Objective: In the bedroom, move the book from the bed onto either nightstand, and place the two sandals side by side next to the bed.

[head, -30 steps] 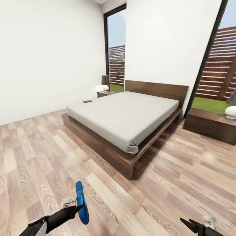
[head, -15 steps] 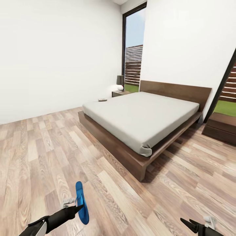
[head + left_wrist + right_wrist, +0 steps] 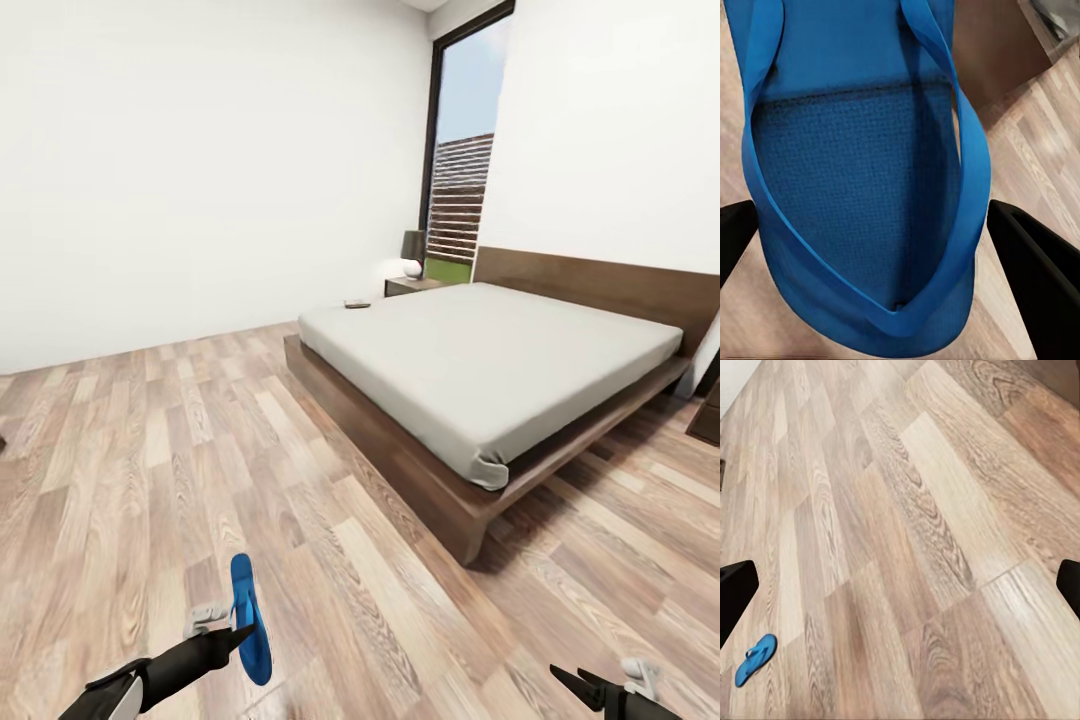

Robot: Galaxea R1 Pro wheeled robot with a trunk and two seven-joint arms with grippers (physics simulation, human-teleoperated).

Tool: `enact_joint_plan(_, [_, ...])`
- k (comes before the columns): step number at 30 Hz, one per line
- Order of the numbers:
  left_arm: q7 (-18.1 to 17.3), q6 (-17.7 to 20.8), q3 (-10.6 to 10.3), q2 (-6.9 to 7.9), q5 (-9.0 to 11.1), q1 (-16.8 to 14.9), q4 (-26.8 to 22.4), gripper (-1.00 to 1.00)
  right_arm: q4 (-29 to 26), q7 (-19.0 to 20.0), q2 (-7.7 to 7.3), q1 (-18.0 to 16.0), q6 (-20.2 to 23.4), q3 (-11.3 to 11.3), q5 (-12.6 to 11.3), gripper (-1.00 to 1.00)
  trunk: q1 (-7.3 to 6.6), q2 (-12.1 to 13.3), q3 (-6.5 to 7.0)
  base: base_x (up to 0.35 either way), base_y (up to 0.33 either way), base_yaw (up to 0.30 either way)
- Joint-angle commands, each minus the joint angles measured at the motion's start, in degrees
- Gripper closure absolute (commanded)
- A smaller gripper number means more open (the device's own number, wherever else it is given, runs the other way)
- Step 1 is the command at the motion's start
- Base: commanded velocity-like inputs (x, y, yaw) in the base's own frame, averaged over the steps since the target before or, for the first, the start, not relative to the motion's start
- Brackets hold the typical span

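The left gripper (image 3: 240, 632) is closed on a blue sandal (image 3: 249, 619), holding it edge-up above the wood-plank floor (image 3: 150, 480), well short of the bed (image 3: 490, 365); in the left wrist view the sandal (image 3: 862, 187) sits between the fingers (image 3: 1035, 262); the right gripper (image 3: 566, 682) stands wide and holds nothing; the other sandal (image 3: 755, 659) lies flat on the floor, well apart from it; the book (image 3: 356, 303) rests on the bed's far-left side edge.

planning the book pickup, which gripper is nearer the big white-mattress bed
Right. The right gripper sits low, nearer the white-mattress, dark wooden-framed bed's foot corner; the left gripper, holding a blue sandal, is farther off.
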Motion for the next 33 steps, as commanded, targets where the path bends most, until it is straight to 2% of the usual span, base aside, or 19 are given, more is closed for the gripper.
enact_joint_plan(1, [-0.3,0.6,0.2,-0.02,0.4,-0.1,0.0,1.00,0.0,0.2,-0.01,0.0,0.6,-0.1,-0.4,-1.00,-0.01,0.0,-0.05,0.000,0.000,0.293])
enact_joint_plan(17, [-0.3,0.6,0.2,-0.02,0.4,0.0,0.0,1.00,0.0,0.2,-0.01,0.0,0.6,-0.1,-0.4,-1.00,-0.01,0.0,-0.05,0.001,-0.001,0.293])
enact_joint_plan(33, [-0.3,0.6,0.2,-0.02,0.4,0.0,0.0,1.00,0.0,0.2,-0.01,0.0,0.6,-0.1,-0.4,-1.00,-0.01,0.0,-0.05,0.059,-0.090,0.293])
